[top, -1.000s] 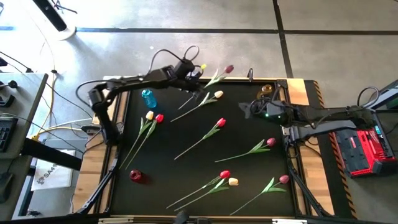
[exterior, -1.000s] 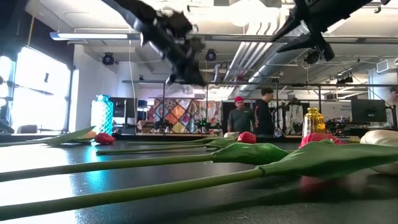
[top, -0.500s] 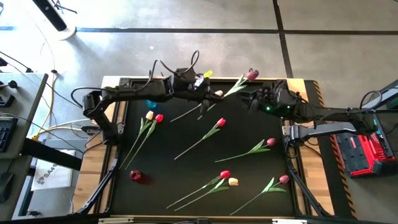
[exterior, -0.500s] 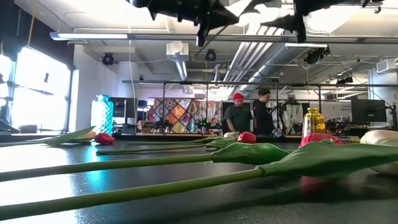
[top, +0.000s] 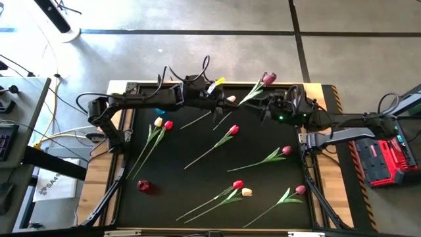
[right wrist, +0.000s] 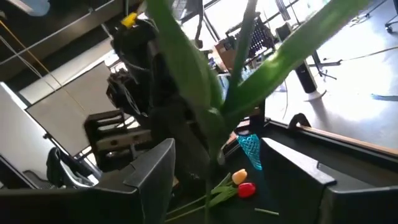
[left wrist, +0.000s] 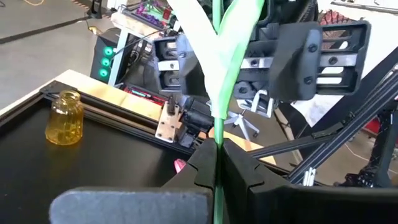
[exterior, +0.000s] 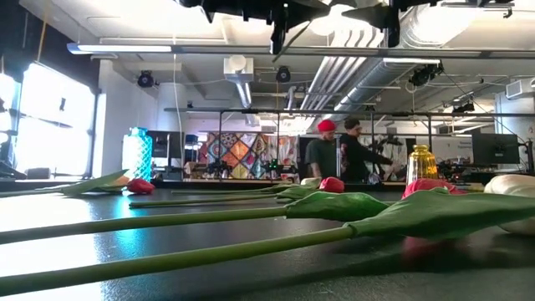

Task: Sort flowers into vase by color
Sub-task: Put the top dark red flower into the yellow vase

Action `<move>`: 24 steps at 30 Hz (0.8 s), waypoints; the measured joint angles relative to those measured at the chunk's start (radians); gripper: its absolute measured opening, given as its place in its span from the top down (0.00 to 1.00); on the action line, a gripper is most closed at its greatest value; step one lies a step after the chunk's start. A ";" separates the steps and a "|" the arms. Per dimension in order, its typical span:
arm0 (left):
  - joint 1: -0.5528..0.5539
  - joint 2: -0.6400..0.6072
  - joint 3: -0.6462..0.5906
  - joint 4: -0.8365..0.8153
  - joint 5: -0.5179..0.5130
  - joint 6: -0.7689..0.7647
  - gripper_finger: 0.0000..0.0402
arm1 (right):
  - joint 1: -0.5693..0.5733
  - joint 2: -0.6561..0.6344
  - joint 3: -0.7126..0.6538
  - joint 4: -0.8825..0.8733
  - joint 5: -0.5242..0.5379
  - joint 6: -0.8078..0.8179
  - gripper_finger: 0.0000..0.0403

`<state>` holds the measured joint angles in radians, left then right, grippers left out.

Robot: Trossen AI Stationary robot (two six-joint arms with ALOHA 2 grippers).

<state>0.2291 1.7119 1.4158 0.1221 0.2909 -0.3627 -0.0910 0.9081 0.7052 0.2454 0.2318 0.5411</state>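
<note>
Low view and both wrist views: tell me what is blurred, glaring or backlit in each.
Low view: the nearest stems and leaf are soft, the ceiling lights glare, both arms are dark silhouettes. Left wrist view: the held tulip's stem is sharp, its pale leaf washed out. Right wrist view: the green leaves close to the lens are smeared, the windows behind blown out.

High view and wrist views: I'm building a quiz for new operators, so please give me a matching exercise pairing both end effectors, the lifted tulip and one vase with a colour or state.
Things:
1. left end effector
2. right end effector
3. lifted tulip
4. vase in the left wrist view

Colours or states:
A. open, stem between its fingers
B. amber yellow
C. shut on the stem
D. magenta head

Pairs: 1-C, 2-A, 3-D, 4-B
</note>
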 joint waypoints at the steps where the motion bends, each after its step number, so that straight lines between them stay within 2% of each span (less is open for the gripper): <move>1: -0.003 0.000 0.000 0.002 0.000 0.003 1.00 | 0.000 0.011 0.000 0.012 0.000 0.000 0.48; 9: -0.023 0.000 0.000 -0.023 -0.001 0.047 1.00 | 0.000 0.050 0.000 0.076 0.000 0.000 0.69; 15: -0.029 0.000 0.000 -0.060 -0.036 0.050 0.99 | 0.000 0.050 0.000 0.072 -0.025 -0.040 0.96; 21: -0.030 0.000 0.000 -0.082 -0.089 0.033 0.89 | -0.001 0.043 0.000 0.032 -0.016 -0.065 0.99; 24: -0.030 0.000 0.000 -0.089 -0.096 0.033 0.82 | -0.002 0.024 0.000 -0.044 0.059 -0.078 0.99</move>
<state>0.1989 1.7119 1.4155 0.0328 0.1944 -0.3298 -0.0927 0.9322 0.7052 0.2013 0.2912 0.4628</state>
